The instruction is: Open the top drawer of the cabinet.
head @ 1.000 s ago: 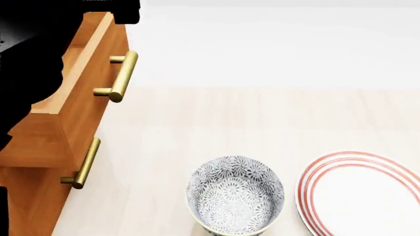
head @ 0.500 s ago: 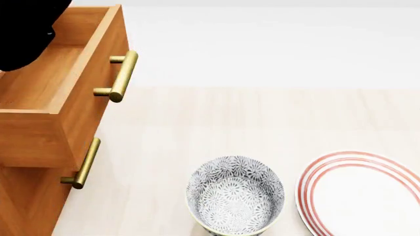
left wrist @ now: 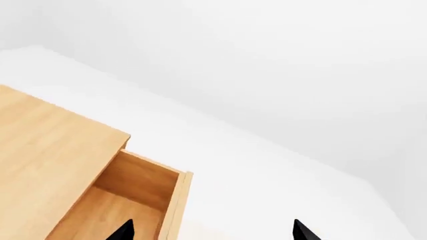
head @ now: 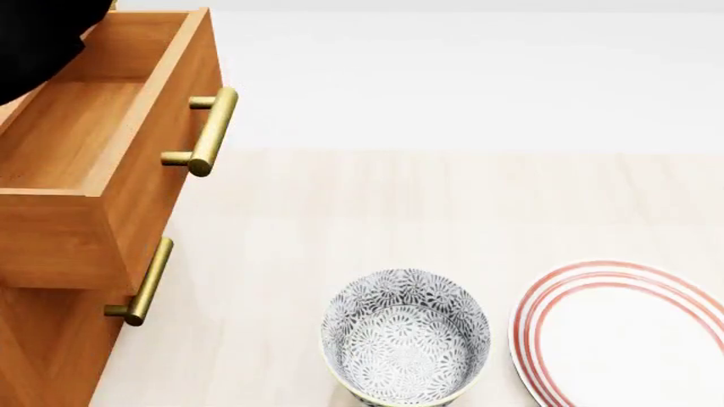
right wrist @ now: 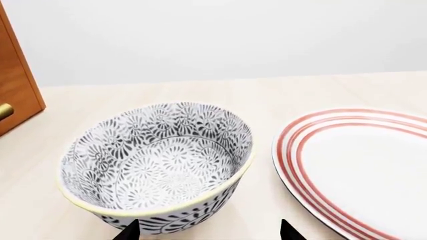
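The cabinet point(head: 57, 246) stands at the left of the head view. Its top drawer point(head: 108, 110) is pulled out, showing a bare wooden inside, with its brass handle point(head: 209, 131) on the front. The lower drawer's handle point(head: 145, 281) sits beneath, that drawer shut. In the left wrist view the cabinet top point(left wrist: 47, 150) and the drawer's inside point(left wrist: 127, 197) show below my left gripper point(left wrist: 212, 234), which is open, holds nothing and hangs over the drawer's front edge point(left wrist: 175, 205). Only a black part of the left arm point(head: 34, 42) shows in the head view. My right gripper point(right wrist: 208, 234) is open beside the bowl.
A patterned black-and-white bowl point(head: 405, 335) stands on the pale wooden floor point(head: 453, 203), with a red-rimmed white plate point(head: 622, 331) to its right. Both show close in the right wrist view, bowl point(right wrist: 157, 160) and plate point(right wrist: 360, 170), with the cabinet's corner point(right wrist: 17, 85) beyond.
My left arm has pulled back up and to the left, uncovering the drawer's inside in the head view. The drawer, bowl and plate have not moved.
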`<state>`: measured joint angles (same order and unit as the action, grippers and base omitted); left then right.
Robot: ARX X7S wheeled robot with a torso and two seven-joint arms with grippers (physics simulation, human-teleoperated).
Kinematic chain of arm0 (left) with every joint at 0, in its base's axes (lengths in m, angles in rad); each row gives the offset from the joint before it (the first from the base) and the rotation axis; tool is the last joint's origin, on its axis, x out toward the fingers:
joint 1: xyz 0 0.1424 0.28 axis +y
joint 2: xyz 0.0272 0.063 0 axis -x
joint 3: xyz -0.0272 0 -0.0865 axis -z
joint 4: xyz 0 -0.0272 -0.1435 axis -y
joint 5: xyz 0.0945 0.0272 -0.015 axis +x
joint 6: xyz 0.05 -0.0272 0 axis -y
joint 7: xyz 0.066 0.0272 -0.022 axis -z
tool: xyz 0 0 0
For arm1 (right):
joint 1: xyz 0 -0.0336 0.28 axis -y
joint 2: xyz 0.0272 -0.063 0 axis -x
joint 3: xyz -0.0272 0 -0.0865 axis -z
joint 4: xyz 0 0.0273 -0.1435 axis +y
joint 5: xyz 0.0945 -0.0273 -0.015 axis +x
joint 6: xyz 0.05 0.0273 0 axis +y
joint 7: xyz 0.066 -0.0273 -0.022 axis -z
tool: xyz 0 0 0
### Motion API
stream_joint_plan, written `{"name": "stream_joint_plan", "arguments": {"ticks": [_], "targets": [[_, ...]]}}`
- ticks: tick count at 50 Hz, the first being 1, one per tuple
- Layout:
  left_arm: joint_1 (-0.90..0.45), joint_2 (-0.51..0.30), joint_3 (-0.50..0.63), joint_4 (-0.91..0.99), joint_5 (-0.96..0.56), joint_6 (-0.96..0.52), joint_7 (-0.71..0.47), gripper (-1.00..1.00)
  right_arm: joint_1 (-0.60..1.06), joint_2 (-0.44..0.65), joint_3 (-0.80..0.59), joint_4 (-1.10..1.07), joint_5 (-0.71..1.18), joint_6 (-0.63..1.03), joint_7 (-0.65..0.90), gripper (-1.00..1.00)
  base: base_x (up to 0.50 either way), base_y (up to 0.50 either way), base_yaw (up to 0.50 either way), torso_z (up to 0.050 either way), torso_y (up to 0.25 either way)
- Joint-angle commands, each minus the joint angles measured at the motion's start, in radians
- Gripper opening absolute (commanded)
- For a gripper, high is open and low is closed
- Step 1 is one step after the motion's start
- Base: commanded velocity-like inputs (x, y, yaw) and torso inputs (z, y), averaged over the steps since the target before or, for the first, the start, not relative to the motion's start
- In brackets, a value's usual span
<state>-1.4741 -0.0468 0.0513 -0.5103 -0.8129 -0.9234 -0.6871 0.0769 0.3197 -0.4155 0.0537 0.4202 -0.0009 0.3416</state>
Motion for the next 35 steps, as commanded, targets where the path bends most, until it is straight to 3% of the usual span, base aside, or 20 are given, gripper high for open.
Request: {"name": "stream_joint_plan", "arguments": {"ticks": [1, 35], "targets": [[-0.005, 0.019, -0.053, -0.034, -0.056, 0.026, -0.016, 1.00, 0.001, -0.017, 0.018, 0.007, -0.018, -0.007, -0.020, 1.00, 0.00, 0.00, 0.00, 0.000, 0.000], [-0.035, 0.005, -0.109, -0.201, -0.140, 0.123, -0.110, 1.00, 0.000, -0.010, 0.005, 0.003, -0.013, -0.001, -0.016, 1.00, 0.00, 0.00, 0.00, 0.000, 0.000]]}}
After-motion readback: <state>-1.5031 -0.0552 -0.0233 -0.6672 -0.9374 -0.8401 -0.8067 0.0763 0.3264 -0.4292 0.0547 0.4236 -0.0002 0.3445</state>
